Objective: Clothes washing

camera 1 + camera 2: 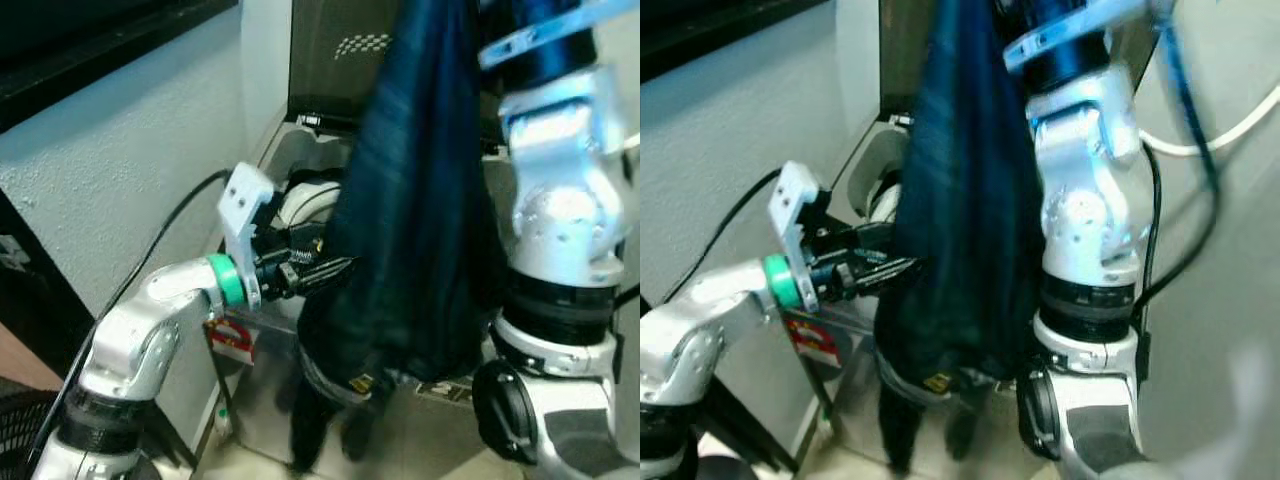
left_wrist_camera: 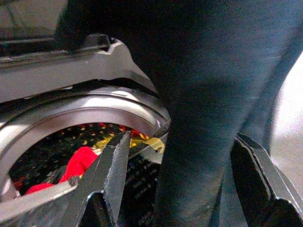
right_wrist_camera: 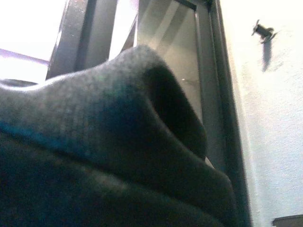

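A dark blue garment [image 1: 410, 220] hangs in a long fold in front of the open top-loading washer [image 1: 300, 150]. It hangs from above beside my raised right arm [image 1: 560, 200], and its cloth [image 3: 118, 156] presses against the right wrist camera and covers the fingers. My left gripper [image 1: 335, 270] reaches in from the left at the garment's mid-height. In the left wrist view it [image 2: 184, 175] is open, with one finger [image 2: 113, 170] on each side of the hanging cloth. Behind it the drum rim [image 2: 71, 118] curves over red [image 2: 78, 163] and yellow clothes.
The washer's dark lid [image 1: 330, 50] stands up at the back. A white wall [image 1: 120, 170] runs close along my left, with a black cable [image 1: 170, 230] down it. A red-and-white label [image 1: 232, 340] hangs at the washer's front corner.
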Robot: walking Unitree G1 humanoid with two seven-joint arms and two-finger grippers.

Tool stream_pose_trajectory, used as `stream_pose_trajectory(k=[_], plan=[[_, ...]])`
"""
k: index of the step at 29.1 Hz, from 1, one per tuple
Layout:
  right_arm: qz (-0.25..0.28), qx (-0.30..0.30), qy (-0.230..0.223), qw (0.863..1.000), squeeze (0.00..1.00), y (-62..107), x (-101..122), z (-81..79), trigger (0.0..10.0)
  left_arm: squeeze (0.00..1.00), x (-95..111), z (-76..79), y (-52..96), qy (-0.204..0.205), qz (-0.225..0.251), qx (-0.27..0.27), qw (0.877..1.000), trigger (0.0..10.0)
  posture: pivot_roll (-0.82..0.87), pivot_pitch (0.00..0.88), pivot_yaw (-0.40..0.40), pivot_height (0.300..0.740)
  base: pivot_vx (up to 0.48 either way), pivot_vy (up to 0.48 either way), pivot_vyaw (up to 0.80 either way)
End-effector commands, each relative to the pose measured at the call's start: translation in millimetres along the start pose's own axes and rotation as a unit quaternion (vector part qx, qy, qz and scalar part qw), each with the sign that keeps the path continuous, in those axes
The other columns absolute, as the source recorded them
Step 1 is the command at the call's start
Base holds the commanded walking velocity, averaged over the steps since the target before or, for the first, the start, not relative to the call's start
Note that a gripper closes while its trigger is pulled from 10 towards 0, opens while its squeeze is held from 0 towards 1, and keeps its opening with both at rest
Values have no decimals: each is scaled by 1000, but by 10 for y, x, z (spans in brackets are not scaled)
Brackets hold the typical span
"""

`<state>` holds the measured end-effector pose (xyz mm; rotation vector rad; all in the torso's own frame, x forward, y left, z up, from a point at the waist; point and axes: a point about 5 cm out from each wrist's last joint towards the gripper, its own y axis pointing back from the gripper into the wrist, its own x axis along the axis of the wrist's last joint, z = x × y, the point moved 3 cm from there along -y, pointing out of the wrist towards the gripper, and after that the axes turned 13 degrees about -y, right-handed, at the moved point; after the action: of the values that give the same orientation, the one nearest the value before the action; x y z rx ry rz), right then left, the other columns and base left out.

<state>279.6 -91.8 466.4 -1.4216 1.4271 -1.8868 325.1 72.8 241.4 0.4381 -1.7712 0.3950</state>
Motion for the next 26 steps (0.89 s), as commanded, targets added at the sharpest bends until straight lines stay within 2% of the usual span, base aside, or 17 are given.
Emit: stream_pose_trajectory(k=[1, 5, 9, 10, 11, 12, 13, 20, 22, 23, 25, 26], plan=[[5, 12, -9, 1000, 0, -11, 49, -35, 10000, 0, -86, 4, -13, 2, -16, -7, 1000, 10000, 69, 0, 17, 740, 0, 0, 0], [13, 28, -27, 999, 0, -20, 130, -116, 10000, 0, -230, -128, -127, 24, -39, -24, 999, 10000, 51, 0, 27, 740, 0, 0, 0], [12, 33, -34, 999, 0, -17, 155, -134, 10000, 0, -264, -191, -189, 24, -45, -35, 998, 9961, 46, 0, 33, 740, 0, 0, 0], [9, 33, -37, 999, 0, -10, 154, -135, 10000, 0, -262, -229, -222, 13, -45, -40, 998, 6706, 44, 0, 36, 740, 0, 0, 0], [9, 33, -37, 999, 0, -10, 154, -135, 10000, 0, -262, -229, -222, 13, -45, -40, 998, 6706, 44, 0, 36, 740, 0, 0, 0], [7, 30, -39, 999, 0, 0, 149, -129, 10000, 0, -241, -263, -247, 0, -43, -42, 998, 510, 44, 0, 38, 740, 0, 0, 0], [5, 26, -41, 999, 0, 17, 143, -118, 10000, 0, -207, -300, -269, -15, -38, -44, 998, 0, 46, 0, 40, 740, 0, 0, 0], [0, 1, -39, 999, 0, 125, 127, -34, 10000, 0, -22, -472, -305, -60, -10, -9, 998, 0, 48, 0, 42, 740, 0, 0, 0], [0, -15, -34, 999, 0, 170, 135, 12, 10000, 0, 49, -664, -306, -100, -18, 57, 993, 0, 48, 0, 42, 740, 0, 0, 0], [0, -15, -34, 999, 0, 170, 135, 12, 10000, 0, 49, -664, -306, -100, -18, 57, 993, 0, 48, 0, 42, 740, 0, 0, 0], [-2, -26, -31, 999, 0, 222, 155, 55, 10000, 0, 114, -899, -260, -139, -34, 132, 981, 0, 57, 0, 39, 740, 0, 0, 0], [-2, -26, -31, 999, 0, 222, 155, 55, 10000, 0, 114, -899, -260, -139, -34, 132, 981, 0, 57, 0, 39, 740, 0, 0, 0]])
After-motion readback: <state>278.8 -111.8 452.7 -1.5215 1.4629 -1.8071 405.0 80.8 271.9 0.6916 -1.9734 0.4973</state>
